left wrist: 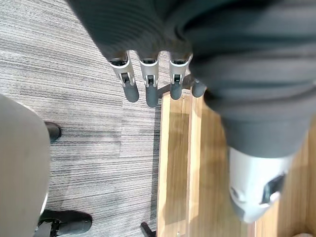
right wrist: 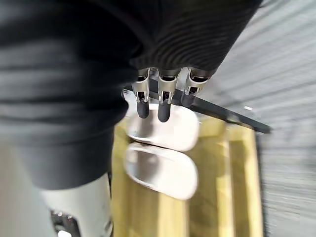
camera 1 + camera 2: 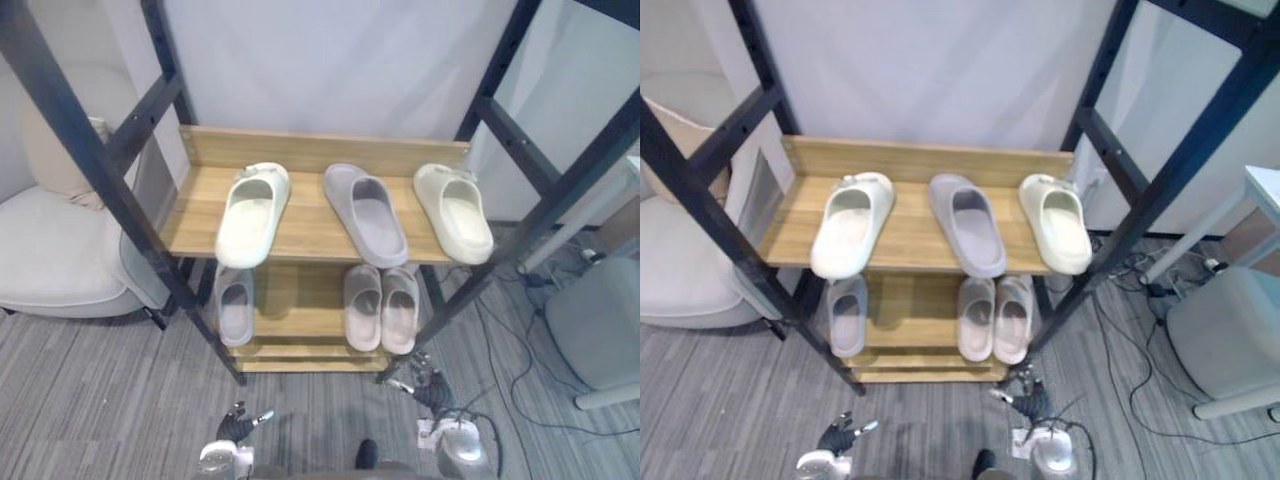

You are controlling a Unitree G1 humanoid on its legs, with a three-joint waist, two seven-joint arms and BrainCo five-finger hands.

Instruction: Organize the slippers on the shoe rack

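A wooden shoe rack point(image 3: 300, 238) has more than two shelves. On the top shelf lie a cream slipper point(image 3: 253, 213) at the left, a grey slipper point(image 3: 366, 213) in the middle and a cream slipper point(image 3: 453, 211) at the right. The shelf below holds a lone grey slipper point(image 3: 234, 305) at the left and a pale pair point(image 3: 381, 306) side by side at the right. Both hands hang low in front of the rack, above the floor. My left hand point(image 3: 235, 428) is open and holds nothing. My right hand point(image 3: 430, 388) is open too, its fingers point(image 2: 163, 94) straight, just before the pale pair point(image 2: 163, 128).
Black metal frame posts point(image 3: 75, 130) cross in front of the rack on both sides. A beige armchair point(image 3: 50, 250) stands to the left, a grey seat point(image 3: 595, 320) to the right. Cables point(image 3: 510, 340) lie on the grey carpet at the right.
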